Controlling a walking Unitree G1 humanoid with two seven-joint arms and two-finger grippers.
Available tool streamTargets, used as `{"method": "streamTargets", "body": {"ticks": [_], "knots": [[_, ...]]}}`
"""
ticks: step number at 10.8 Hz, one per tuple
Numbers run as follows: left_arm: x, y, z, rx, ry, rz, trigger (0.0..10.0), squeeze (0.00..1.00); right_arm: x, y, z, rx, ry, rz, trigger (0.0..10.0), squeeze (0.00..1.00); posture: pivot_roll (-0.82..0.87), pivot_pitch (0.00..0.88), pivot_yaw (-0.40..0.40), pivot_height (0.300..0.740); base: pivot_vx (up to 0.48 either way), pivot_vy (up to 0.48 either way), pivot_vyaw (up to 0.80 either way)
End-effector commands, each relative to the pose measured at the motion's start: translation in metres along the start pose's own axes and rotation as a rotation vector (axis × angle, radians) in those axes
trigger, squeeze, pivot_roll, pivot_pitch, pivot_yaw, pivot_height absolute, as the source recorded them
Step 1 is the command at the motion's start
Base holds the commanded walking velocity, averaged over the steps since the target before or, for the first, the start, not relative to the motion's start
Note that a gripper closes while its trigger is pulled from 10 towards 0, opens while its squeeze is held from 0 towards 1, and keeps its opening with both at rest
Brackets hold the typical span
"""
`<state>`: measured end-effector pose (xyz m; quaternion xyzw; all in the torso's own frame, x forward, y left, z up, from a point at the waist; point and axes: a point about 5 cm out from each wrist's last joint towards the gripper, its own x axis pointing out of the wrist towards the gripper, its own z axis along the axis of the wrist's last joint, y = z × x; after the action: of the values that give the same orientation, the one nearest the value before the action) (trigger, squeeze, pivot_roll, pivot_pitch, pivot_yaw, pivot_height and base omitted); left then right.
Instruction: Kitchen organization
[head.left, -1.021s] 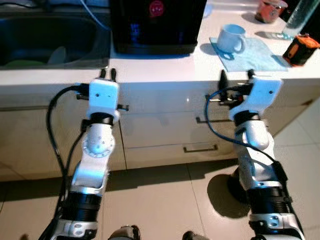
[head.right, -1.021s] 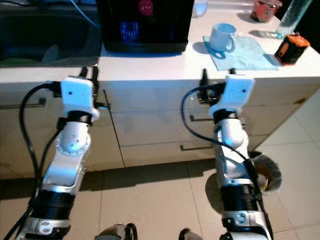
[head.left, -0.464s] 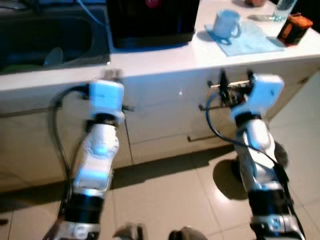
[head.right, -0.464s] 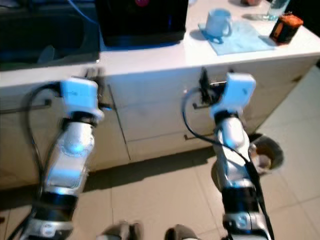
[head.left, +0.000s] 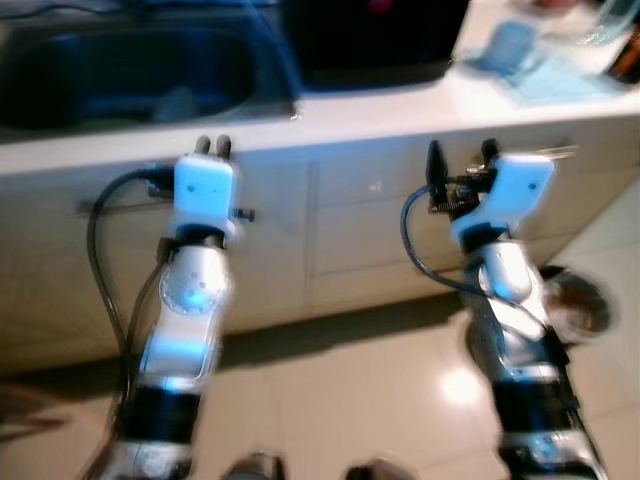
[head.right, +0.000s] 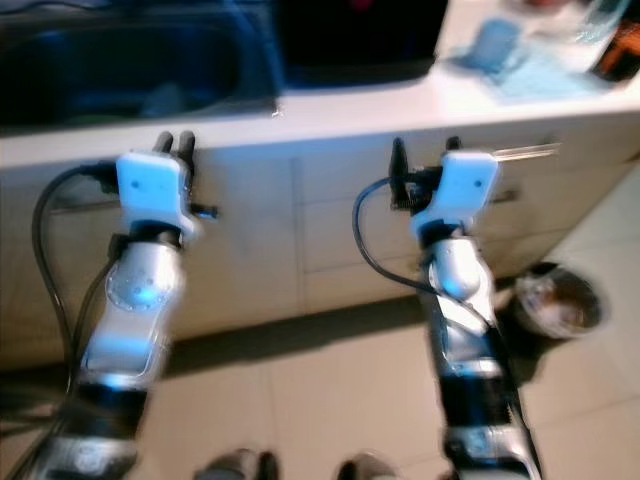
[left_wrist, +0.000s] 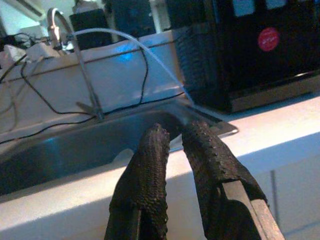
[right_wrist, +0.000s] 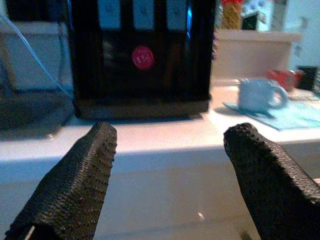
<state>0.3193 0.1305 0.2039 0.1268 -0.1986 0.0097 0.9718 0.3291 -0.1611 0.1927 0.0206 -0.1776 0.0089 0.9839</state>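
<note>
Pale kitchen cabinets with drawer fronts face us, topped by a white tabletop (head.left: 380, 105) that carries a dark steel sink basin (head.left: 120, 75) at its left end. We see a tall black appliance with a red round sticker (right_wrist: 142, 57) standing beside the sink, at the tabletop's back. Toward the right end a light blue mug (right_wrist: 257, 95) sits on a pale blue cloth (right_wrist: 295, 112), blurred in our head views. Our left tool (head.left: 213, 147) hangs just before the tabletop's front edge below the sink, fingers (left_wrist: 150, 175) nearly together, holding nothing. Our right tool (head.left: 460, 160) hangs before the drawers, fingers (right_wrist: 85, 165) spread wide, empty. A round waste bin (head.right: 558, 297) rests on the beige tiled floor (head.left: 330, 400).
</note>
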Motion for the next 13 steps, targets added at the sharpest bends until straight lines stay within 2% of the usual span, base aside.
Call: {"method": "streamTargets", "body": {"ticks": [1,5,7,12,13], "knots": [[0.0012,0.0044,0.0019,0.009,-0.007,0.005,10.0,0.0,0.0018,0.003,0.0049,-0.003,-0.015,0.01,10.0,0.0,0.04,0.137,-0.03,0.74,0.0,0.439,0.7],[0.0008,0.0051,0.0004,0.01,0.003,0.007,10.0,0.0,0.0023,0.0027,0.0031,0.0,-0.004,0.008,10.0,0.0,0.04,0.146,-0.032,0.74,0.0,0.427,0.0],[0.0006,0.0052,0.0004,0.011,0.004,0.008,10.0,0.0,0.0022,0.0036,0.0027,-0.001,-0.001,0.012,10.0,0.0,0.05,0.149,-0.032,0.74,0.0,0.409,0.62],[-0.0014,0.0036,0.0008,0.011,-0.006,-0.003,10.0,0.0,0.0016,0.0028,0.0006,0.0,0.01,0.007,10.0,0.0,0.04,0.153,-0.032,0.74,0.0,0.0,0.61],[-0.0022,0.0027,-0.0012,0.017,0.008,-0.008,10.0,0.0,0.001,0.0014,-0.0006,0.006,0.017,-0.004,10.0,0.0,0.04,0.154,-0.03,0.74,0.0,0.0,0.0]]}}
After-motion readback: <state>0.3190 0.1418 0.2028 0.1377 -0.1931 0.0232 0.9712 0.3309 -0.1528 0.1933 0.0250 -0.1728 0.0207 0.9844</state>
